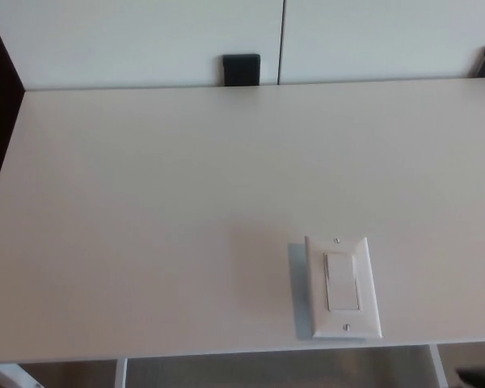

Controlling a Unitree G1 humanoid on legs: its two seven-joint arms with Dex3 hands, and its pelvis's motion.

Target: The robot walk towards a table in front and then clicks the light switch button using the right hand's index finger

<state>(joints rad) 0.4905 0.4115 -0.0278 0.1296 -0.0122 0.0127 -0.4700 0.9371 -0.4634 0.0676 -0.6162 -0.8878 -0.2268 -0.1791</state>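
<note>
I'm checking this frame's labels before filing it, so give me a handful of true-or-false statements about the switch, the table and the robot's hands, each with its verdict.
1. The light switch lies flat on the white table, close to its near edge. True.
2. A robot hand is pressing the rocker. False: no hand touches the switch; only a dark sliver shows at the bottom right corner, too small to identify.
3. The switch plate shows a screw above and a screw below the rocker. True.
4. The switch sits in the table's far left corner. False: it is near the front edge, right of centre.
5. A black bracket sits at the table's far edge. True.
</note>
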